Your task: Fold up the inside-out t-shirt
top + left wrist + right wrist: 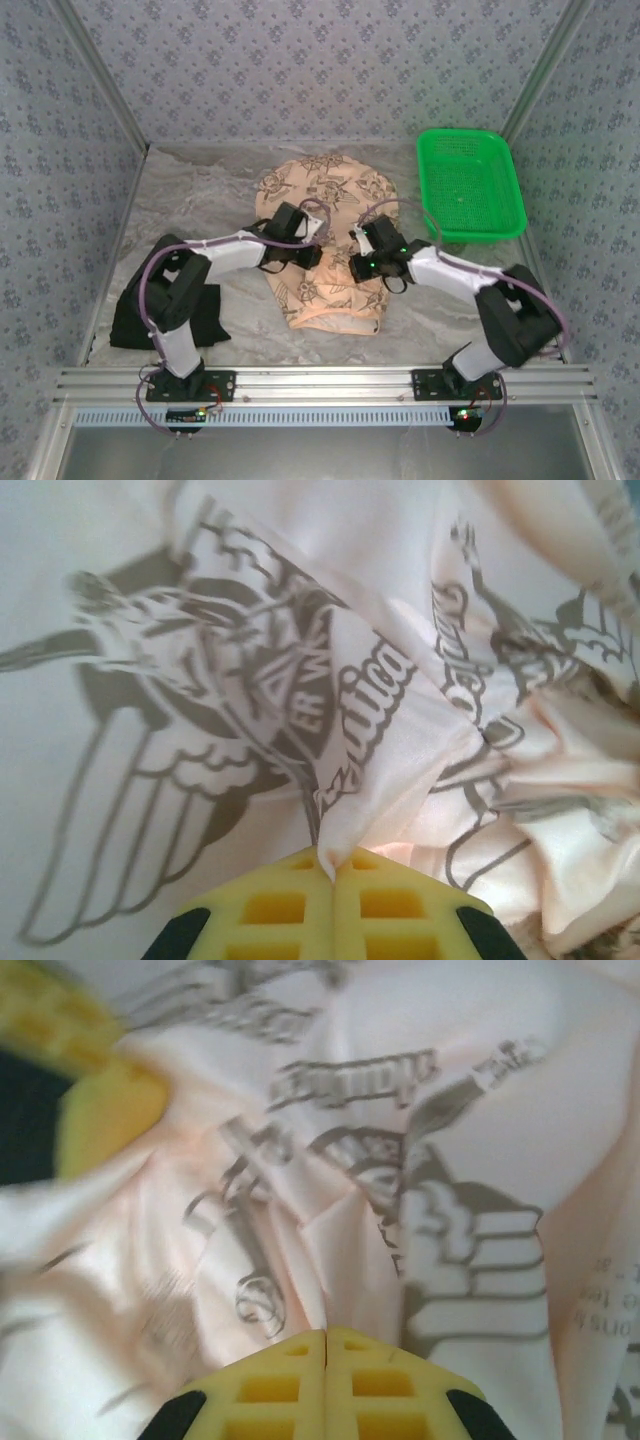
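At table [200,190] centre — t-shirt [330,185] | left claw [332,865] pinching its fold | right claw [327,1338] pinching it too | print [315,715] reads "ER"

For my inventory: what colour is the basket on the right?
The basket is bright green, best in top external view.

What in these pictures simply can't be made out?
- Top view: the left arm and right arm cover the middle of the t-shirt.
- Right wrist view: left half motion-blurred; small print cut off by the right edge.
- Top view: the left arm also hides part of the black garment.
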You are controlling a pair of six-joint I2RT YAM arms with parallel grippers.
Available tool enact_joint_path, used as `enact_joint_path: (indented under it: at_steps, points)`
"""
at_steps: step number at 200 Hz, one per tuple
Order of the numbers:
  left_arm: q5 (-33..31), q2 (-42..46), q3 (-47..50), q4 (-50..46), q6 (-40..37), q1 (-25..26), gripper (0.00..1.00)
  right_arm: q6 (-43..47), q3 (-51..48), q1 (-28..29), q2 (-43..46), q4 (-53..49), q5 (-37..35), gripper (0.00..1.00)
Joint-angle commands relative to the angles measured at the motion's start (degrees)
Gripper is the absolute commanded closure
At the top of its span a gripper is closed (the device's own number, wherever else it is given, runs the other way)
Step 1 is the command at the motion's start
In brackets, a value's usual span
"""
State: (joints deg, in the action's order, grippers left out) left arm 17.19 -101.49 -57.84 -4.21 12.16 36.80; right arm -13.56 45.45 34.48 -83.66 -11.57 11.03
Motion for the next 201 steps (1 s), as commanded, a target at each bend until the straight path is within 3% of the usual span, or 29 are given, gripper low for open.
enact_joint_path:
  at_steps: [1, 10, 36, 57, 76, 89, 102, 126, 135, 163, 201]
  points:
    - [2.98, 1.81, 1.97, 5.32, 4.97, -2.32, 0.95, 9.13, -6.25, -0.26, 7.97, 3.60, 10.55, 1.00]
    - [2.54, 0.86, 2.65, 5.95, 4.72, -2.42, 0.93, 9.48, -9.68, -0.93, 10.45, 6.42, 14.47, 1.00]
    - [1.71, -2.10, 3.69, 8.03, 5.67, -3.32, 0.87, 10.79, -14.24, -1.15, 12.83, 6.37, 15.49, 1.00]
    - [1.16, -3.51, 3.23, 7.23, 6.82, -4.21, 0.81, 9.70, -13.89, 0.23, 10.82, 2.86, 10.17, 1.00]
    - [0.97, -3.29, 2.40, 4.57, 4.69, -4.30, 0.73, 3.67, -13.73, -0.79, 9.46, 0.53, 0.03, 1.00]
    - [0.89, -1.27, 2.72, 3.56, 3.56, -4.21, 0.55, -1.08, -11.94, -2.68, 9.87, -2.90, -8.55, 0.95]
    - [2.00, 1.79, 3.11, 2.50, 3.04, -4.28, 0.49, -2.44, -9.44, -4.92, 9.37, -5.70, -9.88, 0.90]
    - [4.39, 7.30, 1.83, -3.14, 1.81, -2.12, 0.50, -1.42, -2.60, -4.02, 6.67, -11.27, -10.26, 0.66]
    - [5.24, 8.87, 1.60, -4.55, 1.19, -0.46, 0.52, 0.21, -0.09, -2.31, 6.15, -13.09, -9.91, 0.62]
    - [7.68, 9.63, 1.33, -5.69, 2.55, 3.95, 0.60, 2.70, 4.84, 1.54, 6.49, -15.46, -6.22, 0.59]
    - [5.24, 5.08, 2.74, -0.45, 4.72, 4.34, 0.65, -1.46, 4.84, 2.13, 2.11, -11.30, 2.48, 0.58]
